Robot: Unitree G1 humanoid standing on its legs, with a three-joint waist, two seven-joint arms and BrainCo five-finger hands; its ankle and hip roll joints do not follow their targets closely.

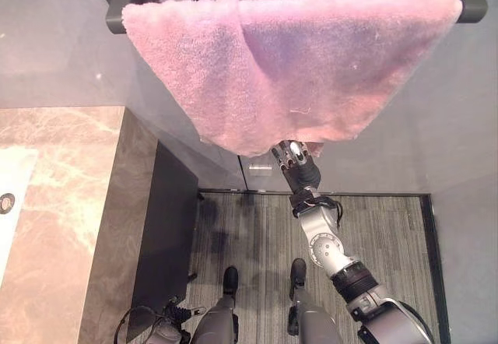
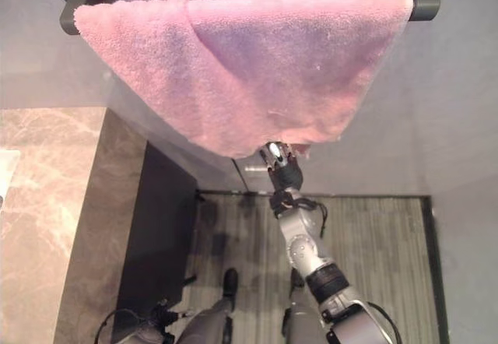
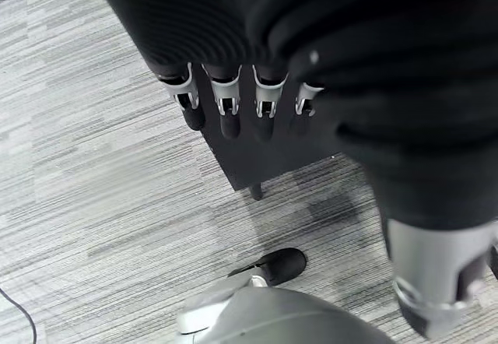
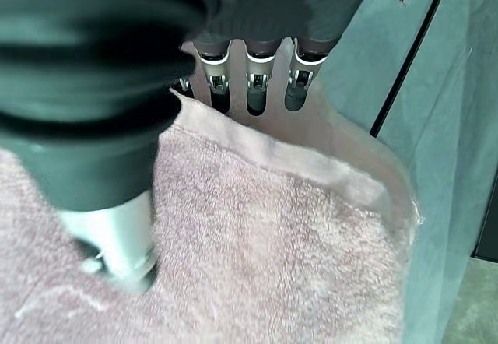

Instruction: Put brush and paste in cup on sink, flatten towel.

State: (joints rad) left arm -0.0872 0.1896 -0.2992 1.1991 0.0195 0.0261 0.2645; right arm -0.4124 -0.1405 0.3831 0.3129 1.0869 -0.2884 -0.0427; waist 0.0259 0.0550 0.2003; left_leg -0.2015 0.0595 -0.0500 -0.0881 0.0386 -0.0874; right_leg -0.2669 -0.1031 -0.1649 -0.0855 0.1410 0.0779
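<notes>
My head stereo pair looks down, sharing the pink fluffy towel [image 1: 288, 71], wrist cameras close along each hand.

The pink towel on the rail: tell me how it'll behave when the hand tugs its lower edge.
Likely floppy: the pink towel drapes over the rail in folds. Its uneven hem suggests it may slide sideways. The right hand is closing on its edge.

1 pink towel [image 1: 288, 71] on 1 dark rail [image 1: 117, 9]. 1 marble tabletop [image 1: 62, 204]. 1 dark cabinet [image 1: 167, 227]. 2 hands: right hand [image 1: 294, 161], left hand [image 3: 233, 103].
</notes>
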